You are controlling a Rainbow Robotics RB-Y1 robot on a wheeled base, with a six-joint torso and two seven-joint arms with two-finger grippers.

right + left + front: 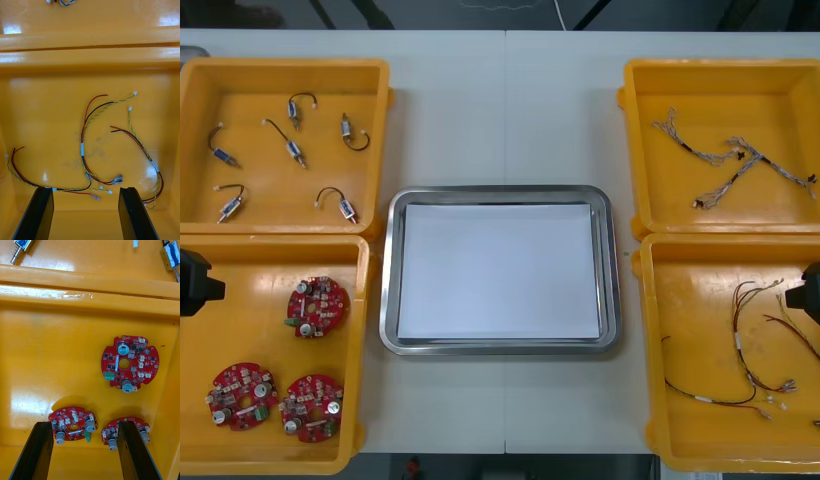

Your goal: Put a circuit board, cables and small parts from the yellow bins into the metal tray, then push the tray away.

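The counter (505, 100) is light and flat. A metal tray (500, 191), white inside, sits in the middle of it. On the left side sit the far left bin (280, 66) and the near left bin (240, 320), both yellow. On the right side sit the far right bin (720, 100) and the near right bin (700, 320), yellow too.

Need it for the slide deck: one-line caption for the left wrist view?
Open left gripper hovers above three round red circuit boards lying in a yellow bin.

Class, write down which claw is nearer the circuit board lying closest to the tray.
Left. The left claw hovers over the circuit board's own bin; the right claw hangs beyond the tray over a cable bin.
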